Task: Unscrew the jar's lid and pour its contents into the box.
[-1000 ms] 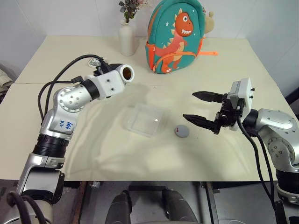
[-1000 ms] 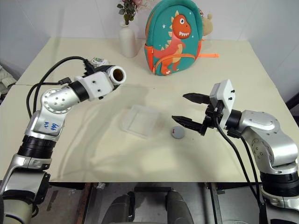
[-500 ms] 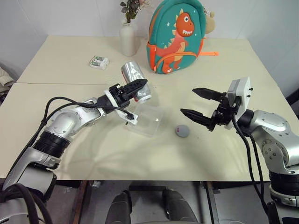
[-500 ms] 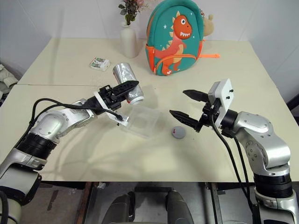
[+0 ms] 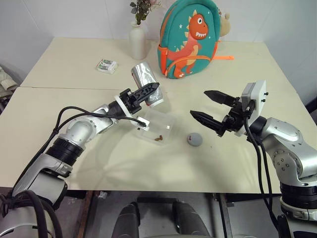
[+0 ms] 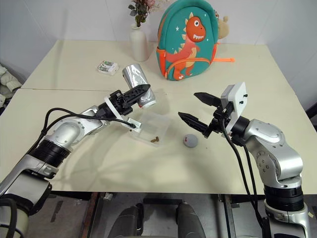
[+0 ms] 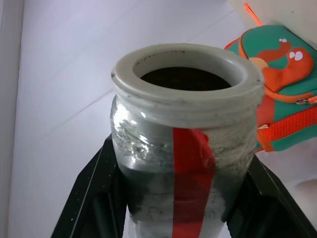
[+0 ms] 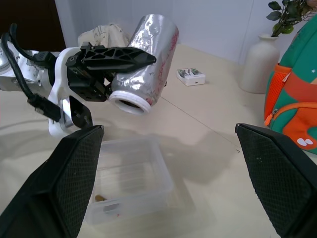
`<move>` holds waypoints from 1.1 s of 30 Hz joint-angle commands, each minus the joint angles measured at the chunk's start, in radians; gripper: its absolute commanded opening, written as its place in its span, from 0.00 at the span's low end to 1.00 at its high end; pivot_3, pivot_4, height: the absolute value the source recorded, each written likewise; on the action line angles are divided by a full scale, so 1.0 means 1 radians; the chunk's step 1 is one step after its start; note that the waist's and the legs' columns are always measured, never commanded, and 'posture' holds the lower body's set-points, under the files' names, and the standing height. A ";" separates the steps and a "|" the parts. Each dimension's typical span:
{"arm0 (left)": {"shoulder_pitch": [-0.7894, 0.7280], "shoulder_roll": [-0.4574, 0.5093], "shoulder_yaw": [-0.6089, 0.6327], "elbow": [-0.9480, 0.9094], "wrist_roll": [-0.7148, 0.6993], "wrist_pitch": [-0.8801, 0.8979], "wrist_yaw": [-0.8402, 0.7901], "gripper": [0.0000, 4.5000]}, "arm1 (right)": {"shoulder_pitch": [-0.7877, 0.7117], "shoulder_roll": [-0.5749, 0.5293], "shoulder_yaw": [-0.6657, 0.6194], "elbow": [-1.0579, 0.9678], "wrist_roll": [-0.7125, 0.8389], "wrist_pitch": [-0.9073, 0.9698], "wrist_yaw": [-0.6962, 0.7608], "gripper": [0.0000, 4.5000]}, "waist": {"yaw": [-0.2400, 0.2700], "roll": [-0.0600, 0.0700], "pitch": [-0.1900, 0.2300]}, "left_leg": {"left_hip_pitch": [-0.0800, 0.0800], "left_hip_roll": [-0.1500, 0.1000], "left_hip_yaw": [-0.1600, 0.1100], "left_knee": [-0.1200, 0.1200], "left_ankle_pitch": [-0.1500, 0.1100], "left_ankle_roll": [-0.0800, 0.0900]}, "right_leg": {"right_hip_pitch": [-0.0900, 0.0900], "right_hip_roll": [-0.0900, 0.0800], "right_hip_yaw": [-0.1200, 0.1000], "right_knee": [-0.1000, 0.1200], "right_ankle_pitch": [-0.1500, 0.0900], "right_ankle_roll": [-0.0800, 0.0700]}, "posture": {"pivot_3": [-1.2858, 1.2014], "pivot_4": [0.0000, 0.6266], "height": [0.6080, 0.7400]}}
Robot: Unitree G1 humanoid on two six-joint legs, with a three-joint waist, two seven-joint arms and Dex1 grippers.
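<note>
Jar (image 5: 146, 83), gripped tight by left tool (image 5: 144, 94), tips mouth-down above box (image 5: 159, 126); keep mouth over it. Right tool (image 5: 212, 110) is open, empty.

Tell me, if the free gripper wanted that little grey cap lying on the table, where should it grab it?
Probably across the rim, coming straight down from above. The lid lies flat on the table, low and round, so only its edge offers two opposite sides to pinch. The open right gripper hovers well above the table; the box sits clear to one side.
</note>
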 commanded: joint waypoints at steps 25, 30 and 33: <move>0.291 -0.189 0.825 0.016 -1.511 0.578 -0.865 0.45 | -0.087 0.033 0.063 0.034 0.008 0.002 0.082 1.00 | -0.026 -0.001 0.000 | 0.001 0.001 -0.002 0.008 0.000 0.001 | 0.002 0.001 0.000 0.006 0.001 -0.001 | 0.52 0.24 1.00; 0.317 -0.206 0.869 0.110 -1.523 0.429 -0.847 0.45 | -0.111 0.051 0.075 0.040 -0.002 -0.003 0.082 1.00 | -0.026 -0.001 -0.001 | 0.001 0.001 -0.002 0.007 0.000 0.001 | 0.002 0.001 0.000 0.005 0.001 -0.001 | 0.52 0.24 1.00; 0.322 -0.207 0.872 0.158 -1.519 0.384 -0.849 0.45 | -0.117 0.056 0.078 0.044 -0.005 -0.004 0.083 1.00 | -0.025 -0.002 -0.001 | 0.001 0.001 -0.002 0.007 0.000 0.001 | 0.002 0.001 0.000 0.004 0.001 -0.001 | 0.52 0.24 1.00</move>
